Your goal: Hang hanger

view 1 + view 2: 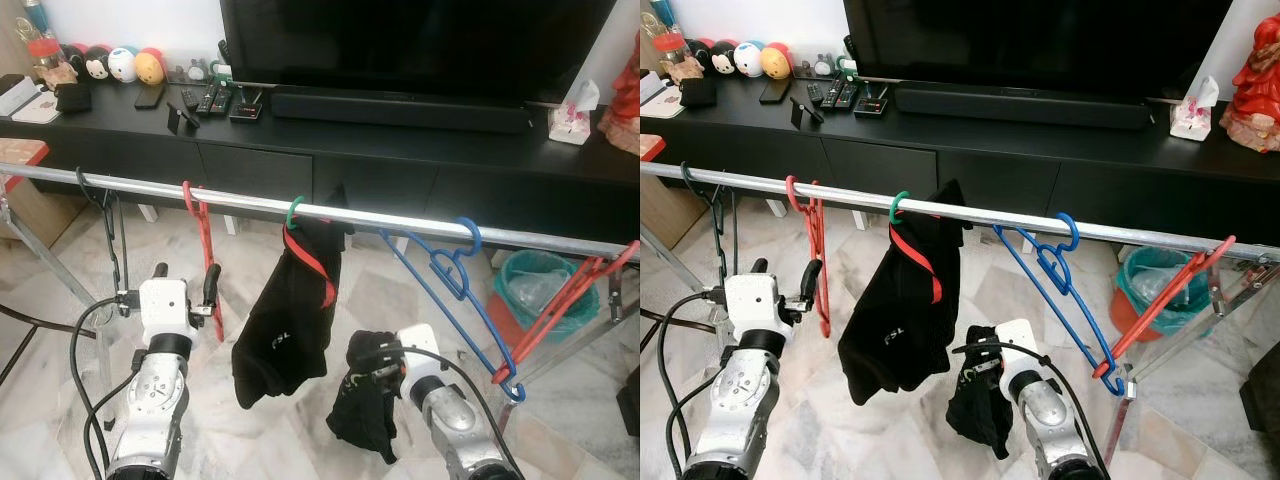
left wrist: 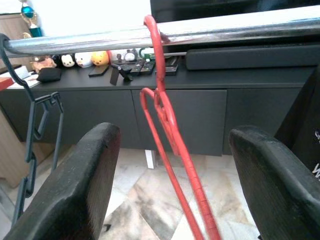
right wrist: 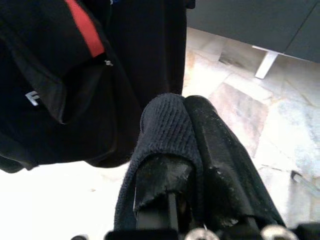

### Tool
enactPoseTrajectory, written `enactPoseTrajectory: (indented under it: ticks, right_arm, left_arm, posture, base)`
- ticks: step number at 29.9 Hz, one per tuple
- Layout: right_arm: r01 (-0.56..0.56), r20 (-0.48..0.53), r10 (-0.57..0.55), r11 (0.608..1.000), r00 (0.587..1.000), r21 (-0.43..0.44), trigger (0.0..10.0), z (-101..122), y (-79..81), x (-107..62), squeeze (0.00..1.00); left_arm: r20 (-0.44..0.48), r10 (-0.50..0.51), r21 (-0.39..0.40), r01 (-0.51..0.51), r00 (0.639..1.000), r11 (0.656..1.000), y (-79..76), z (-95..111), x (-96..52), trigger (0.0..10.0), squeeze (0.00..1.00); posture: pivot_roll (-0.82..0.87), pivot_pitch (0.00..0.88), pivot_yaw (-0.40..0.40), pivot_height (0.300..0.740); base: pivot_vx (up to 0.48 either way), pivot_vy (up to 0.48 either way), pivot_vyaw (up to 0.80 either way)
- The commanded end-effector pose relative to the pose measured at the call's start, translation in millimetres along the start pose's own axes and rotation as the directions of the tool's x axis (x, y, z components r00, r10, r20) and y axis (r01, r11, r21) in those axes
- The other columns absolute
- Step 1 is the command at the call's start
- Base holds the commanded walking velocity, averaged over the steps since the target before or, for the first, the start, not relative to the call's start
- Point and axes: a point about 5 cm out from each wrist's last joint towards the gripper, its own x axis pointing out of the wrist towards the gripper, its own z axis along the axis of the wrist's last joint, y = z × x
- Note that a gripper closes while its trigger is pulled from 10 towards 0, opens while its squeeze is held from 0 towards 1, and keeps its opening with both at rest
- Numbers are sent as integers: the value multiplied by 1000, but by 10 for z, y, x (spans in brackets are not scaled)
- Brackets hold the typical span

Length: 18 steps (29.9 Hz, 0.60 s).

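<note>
item: thin red plastic hanger (image 1: 204, 262), hooked on the silver metal rail (image 1: 400, 220). left gripper (image 1: 185, 283) released, short of its lower wire. right gripper (image 1: 372, 368) clenched on a small black cloth (image 1: 362, 415). advice: withdraw straight down; avoid snagging the wire.

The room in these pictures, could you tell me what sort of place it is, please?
Most likely a home living room used for drying laundry: a TV stands on a long black cabinet, with a metal rail of hangers in front and a marble-look floor.
</note>
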Motion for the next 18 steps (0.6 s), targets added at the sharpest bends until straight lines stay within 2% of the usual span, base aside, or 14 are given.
enactPoseTrajectory:
  ticks: [1,10,18]
  right_arm:
    - [9,22,-9,1000,1000,6,10000,50,2,28,0]
    - [21,24,-22,1000,999,5,10000,55,-5,31,0]
    - [26,25,-27,1000,999,4,10000,59,-11,34,0]
  left_arm:
    - [-10,12,12,-12,1000,1000,31,7,-15,10000,0]
    - [-24,6,21,-5,1000,1000,31,51,-10,10000,0]
    - [-25,-17,8,17,1000,1000,-24,94,3,10000,0]
  posture:
    - [-42,23,16,740]
    - [-44,23,20,740]
    - [-42,23,15,740]
  base:
    - [0,352,0]
    - [0,329,0]
    - [0,0,0]
